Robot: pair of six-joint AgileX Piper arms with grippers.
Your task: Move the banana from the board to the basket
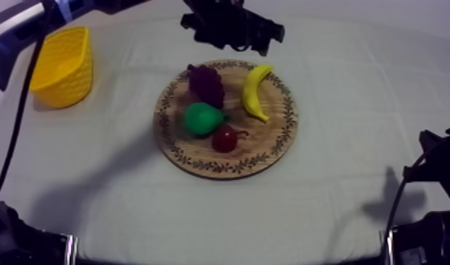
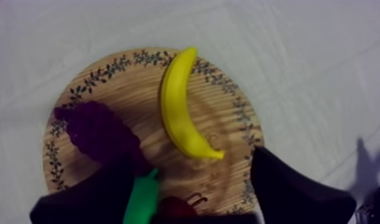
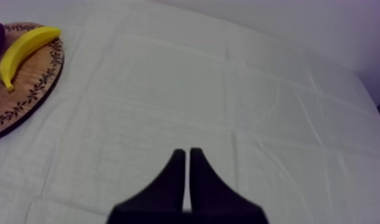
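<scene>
Grapes [image 1: 206, 84] lie at 12 o'clock of the pear [image 1: 202, 118], touching it; the small red fruit [image 1: 225, 138] sits just beside the pear at 4 o'clock.

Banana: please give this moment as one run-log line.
left claw open above banana | banana on wooden board | right claw shut | yellow basket without banana

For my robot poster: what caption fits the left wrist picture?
Open left claw hovers above the wooden board, facing the banana.
</scene>
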